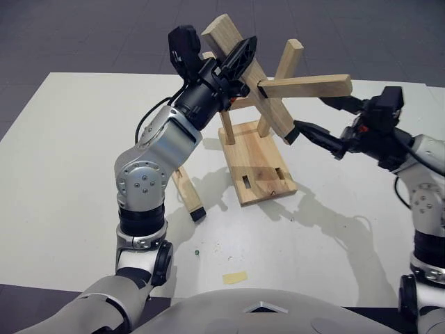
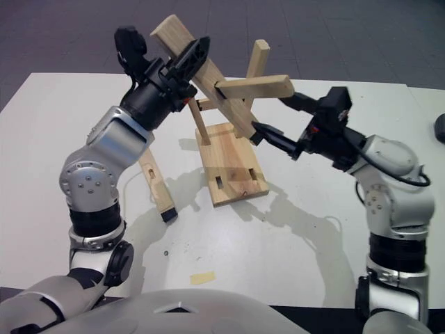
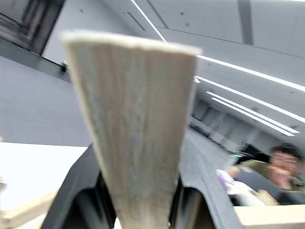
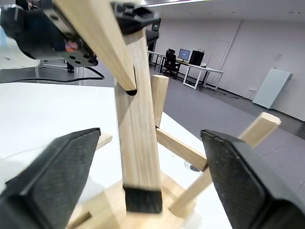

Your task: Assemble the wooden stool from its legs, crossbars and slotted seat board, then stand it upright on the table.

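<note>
While the left gripper pinches a wooden leg in its jaws, high above the seat board, the right gripper hangs just right of that board, jaws spread, maybe touching nothing. The seat board lies flat on the surface.

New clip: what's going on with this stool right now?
Half-built stool. The left gripper clamps a long pale wooden leg with a black foot cap, tilted above the slotted wooden seat board lying flat on the white table; a wooden crossbar juts from that leg. The right gripper is open, fingers either side of the leg's capped end. Another capped leg lies on the table.
</note>
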Robot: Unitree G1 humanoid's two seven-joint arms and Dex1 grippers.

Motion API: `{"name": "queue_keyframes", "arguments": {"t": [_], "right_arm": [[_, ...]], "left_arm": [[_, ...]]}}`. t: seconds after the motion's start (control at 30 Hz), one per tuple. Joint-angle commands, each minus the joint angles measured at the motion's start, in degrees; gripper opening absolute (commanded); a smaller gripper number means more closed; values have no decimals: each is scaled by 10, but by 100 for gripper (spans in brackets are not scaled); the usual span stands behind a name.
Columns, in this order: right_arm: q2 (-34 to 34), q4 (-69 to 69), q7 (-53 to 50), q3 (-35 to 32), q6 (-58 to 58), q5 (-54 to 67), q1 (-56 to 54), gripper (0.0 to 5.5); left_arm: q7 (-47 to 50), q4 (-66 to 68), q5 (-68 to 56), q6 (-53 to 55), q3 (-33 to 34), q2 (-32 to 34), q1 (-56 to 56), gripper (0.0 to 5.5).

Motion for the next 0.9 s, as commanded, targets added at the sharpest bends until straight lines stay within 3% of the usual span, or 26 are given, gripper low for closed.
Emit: {"name": "queue_keyframes", "arguments": {"t": [0.03,0.2,0.4,0.73,0.9], "right_arm": [[-81,63,31,46,-60,-126,30,469],[-129,168,62,147,-193,-287,63,537],[-124,238,98,189,-256,-326,69,540],[-30,334,64,266,-284,-372,19,540],[-1,315,67,283,-264,-351,26,540]], "left_arm": [[4,-51,63,-29,7,14,37,102],[11,-141,67,6,-11,30,94,102],[11,-186,73,25,-40,29,121,102],[17,-162,104,46,-50,25,141,102],[10,-145,124,45,-50,23,146,102]]}}
